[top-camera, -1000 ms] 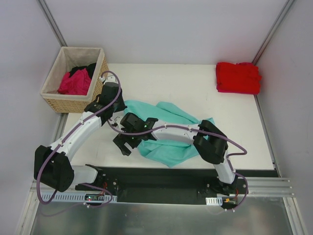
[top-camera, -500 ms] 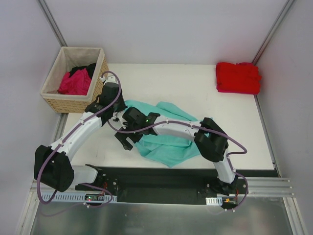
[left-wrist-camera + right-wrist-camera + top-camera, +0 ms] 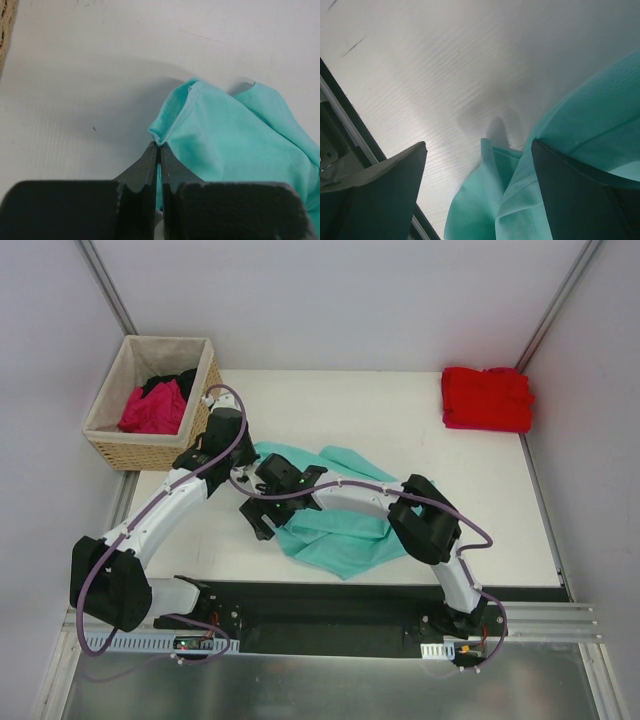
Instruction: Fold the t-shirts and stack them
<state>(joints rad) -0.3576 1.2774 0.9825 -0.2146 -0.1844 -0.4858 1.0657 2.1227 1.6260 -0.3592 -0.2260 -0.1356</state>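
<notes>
Pale grey walls (image 3: pixel 350 300) enclose a matte white tabletop (image 3: pixel 400 420), on which we see every item of the scene.

Largest on it is a crumpled teal t-shirt (image 3: pixel 340 540) of soft cloth, lying in loose folds near the front edge, left of centre and partly under the right arm. At the far left corner, on the tabletop, stands a woven tan basket (image 3: pixel 110 435) with beige lining. At the far right corner, well apart from the teal t-shirt, rests a folded bright red t-shirt (image 3: pixel 487 398). Inside the basket we find a bunched magenta shirt (image 3: pixel 153 410) and, touching it on the far side, a black shirt (image 3: pixel 172 380).

Both arms reach to the teal t-shirt's left side. The left gripper (image 3: pixel 159 146) has its dark fingers (image 3: pixel 147 167) pressed together, pinching a small pucker of the hem at the garment's left edge. The right gripper (image 3: pixel 477 145), just beside it and nearer the front, has its jaws spread wide. We see a raised fold of teal cloth between them, but they hold nothing.
</notes>
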